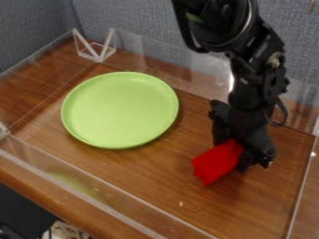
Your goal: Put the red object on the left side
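The red object [214, 167] is a bright red rectangular block on the right side of the wooden table, tilted with its far end raised. My gripper [242, 147] points steeply down from the black arm and is shut on that raised end. The block's near end hangs at or just above the wood; I cannot tell whether it touches. The lime-green round plate [121, 109] lies left of centre, well apart from the block.
A low clear plastic wall [112, 201] rings the table [174, 177] on all sides. A small white wire stand [95, 44] sits in the far left corner. Bare wood shows between the plate and the block.
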